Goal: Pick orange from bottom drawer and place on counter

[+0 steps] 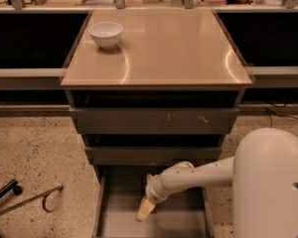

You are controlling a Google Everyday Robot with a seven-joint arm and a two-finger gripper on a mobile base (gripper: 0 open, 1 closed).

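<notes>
Early in the task, by the look of it. Finds the bottom drawer (114, 224) pulled out beneath two pushed-in upper drawers (154, 120), so no opening left to do. Reaches down into it with the arm (198, 175) from the white body (273, 182) at the right. Puts the gripper (145, 208) low over the drawer floor, near the middle and a little to the left, tip angled down and leftward. Cannot tell whether touching the floor or just above it. Shows only as a single tan wedge from here, so cannot tell whether spread or closed. Cannot make out the orange for certain anywhere: not on the bare grey floor either side of the gripper, not on the counter (174, 48). Probably lies in the drawer, mostly or wholly hidden under or behind the gripper or arm, but cannot confirm. Shows a small orange-coloured patch at the gripper, but cannot tell whether that is the fruit. Finds on the counter only a white bowl (106, 33), near the back left corner. Done so far, judging by the layout: drawer open, reach into it made. Left to do: secure the orange, lift clear of the drawer rails and the fronts above, carry up, set down on the counter, let go.
</notes>
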